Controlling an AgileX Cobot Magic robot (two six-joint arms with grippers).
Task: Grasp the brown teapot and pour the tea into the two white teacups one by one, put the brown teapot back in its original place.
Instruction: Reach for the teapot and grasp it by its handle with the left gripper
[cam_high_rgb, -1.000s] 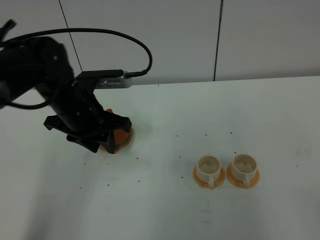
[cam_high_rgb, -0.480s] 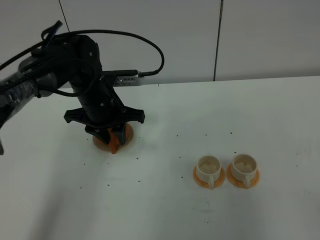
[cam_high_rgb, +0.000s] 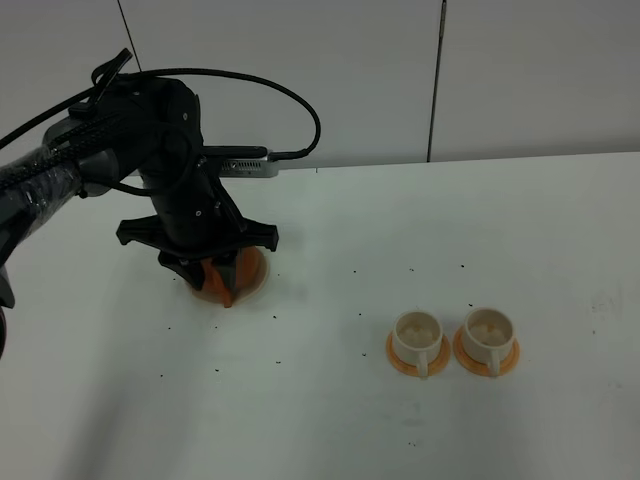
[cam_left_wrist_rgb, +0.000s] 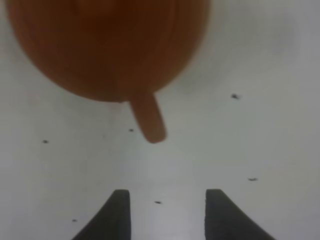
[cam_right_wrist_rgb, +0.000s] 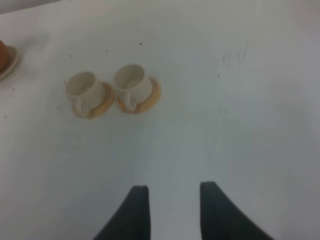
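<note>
**Left claw spread at the teapot, bare table out to the cups**

Your left gripper (cam_left_wrist_rgb: 167, 216) hangs at the brown teapot (cam_left_wrist_rgb: 110, 45) with its fingers spread. Only tabletop shows between them, so it holds nothing. In the left wrist view a short stub on the pot points toward the fingers but stops short of them; you cannot tell whether it is the spout or the handle. The pot sits on its cream coaster (cam_high_rgb: 259, 272) at the left of the table (cam_high_rgb: 520, 230), well in front of the far edge where the top meets the wall (cam_high_rgb: 520, 70). From the high camera the arm hides most of the pot.

The first teacup (cam_high_rgb: 417, 333) and the second teacup (cam_high_rgb: 487, 330) stand just beside each other at the front right, each on an orange saucer (cam_high_rgb: 398, 362), well apart from the pot. Between pot and cups you have a broad stretch of white table with small dark specks.

Your right gripper (cam_right_wrist_rgb: 172, 212) shows only in its own wrist view. Its fingers are spread over bare table, well back from the cups.
</note>
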